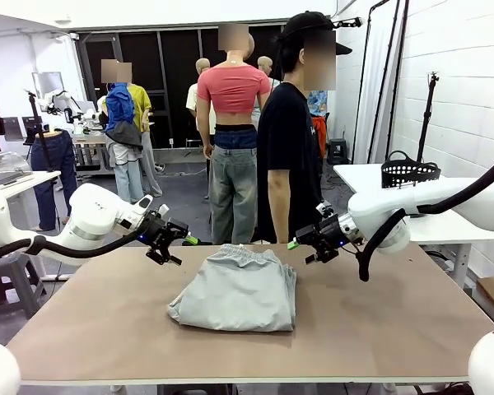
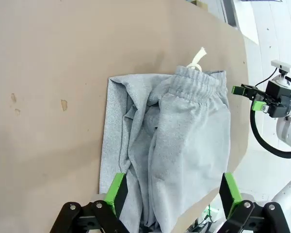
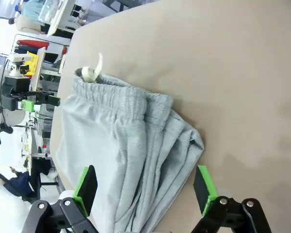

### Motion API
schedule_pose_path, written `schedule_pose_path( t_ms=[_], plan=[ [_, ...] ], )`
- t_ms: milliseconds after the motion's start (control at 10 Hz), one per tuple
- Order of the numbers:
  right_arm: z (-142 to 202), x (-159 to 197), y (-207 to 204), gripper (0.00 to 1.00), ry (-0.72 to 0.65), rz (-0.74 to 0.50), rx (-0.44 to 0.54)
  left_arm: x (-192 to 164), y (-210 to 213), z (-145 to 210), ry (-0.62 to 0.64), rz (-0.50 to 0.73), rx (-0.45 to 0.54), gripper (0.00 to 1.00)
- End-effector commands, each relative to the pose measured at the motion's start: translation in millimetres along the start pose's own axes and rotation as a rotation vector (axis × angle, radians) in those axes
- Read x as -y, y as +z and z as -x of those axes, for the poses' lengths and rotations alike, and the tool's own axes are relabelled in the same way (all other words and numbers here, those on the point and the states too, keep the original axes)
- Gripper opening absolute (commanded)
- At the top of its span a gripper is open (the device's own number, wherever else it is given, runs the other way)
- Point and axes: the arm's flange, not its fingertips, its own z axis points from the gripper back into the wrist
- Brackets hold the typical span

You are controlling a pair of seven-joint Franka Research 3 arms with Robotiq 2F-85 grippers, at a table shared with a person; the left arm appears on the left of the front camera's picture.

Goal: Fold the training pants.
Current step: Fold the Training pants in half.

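The light grey training pants (image 1: 237, 290) lie folded into a compact stack in the middle of the brown table, waistband toward the far side. In the left wrist view the pants (image 2: 179, 141) show their gathered waistband and a white drawstring end. My left gripper (image 1: 166, 239) hovers open above the table just left of the pants; its green pads (image 2: 117, 190) stand wide apart over the cloth. My right gripper (image 1: 313, 243) hangs open just right of the pants (image 3: 121, 160), with nothing between its fingers (image 3: 203, 187).
A person in a black shirt (image 1: 286, 156) stands at the far edge behind the pants. A black mesh basket (image 1: 409, 173) sits on a white table at the right. Bare brown tabletop (image 1: 395, 321) surrounds the pants.
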Motion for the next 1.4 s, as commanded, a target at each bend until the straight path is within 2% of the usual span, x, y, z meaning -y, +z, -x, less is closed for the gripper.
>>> schedule_pose_path(
  t_ms=[0,100,200,300,1300],
  plan=[
    [7,-11,8,1.00,0.033,0.022,0.024,3,12,12,-0.023,-0.028,0.036,1.00],
    [8,-15,7,1.00,0.045,0.038,0.018,3,13,14,-0.022,-0.033,0.043,1.00],
    [13,-19,2,1.00,0.077,0.091,0.074,2,12,16,0.002,-0.060,0.124,1.00],
    [1,-11,6,1.00,0.024,0.006,0.009,1,10,5,-0.008,-0.017,0.020,1.00],
    [1,-11,6,1.00,0.024,0.006,0.009,1,10,5,-0.008,-0.017,0.020,1.00]
  ],
)
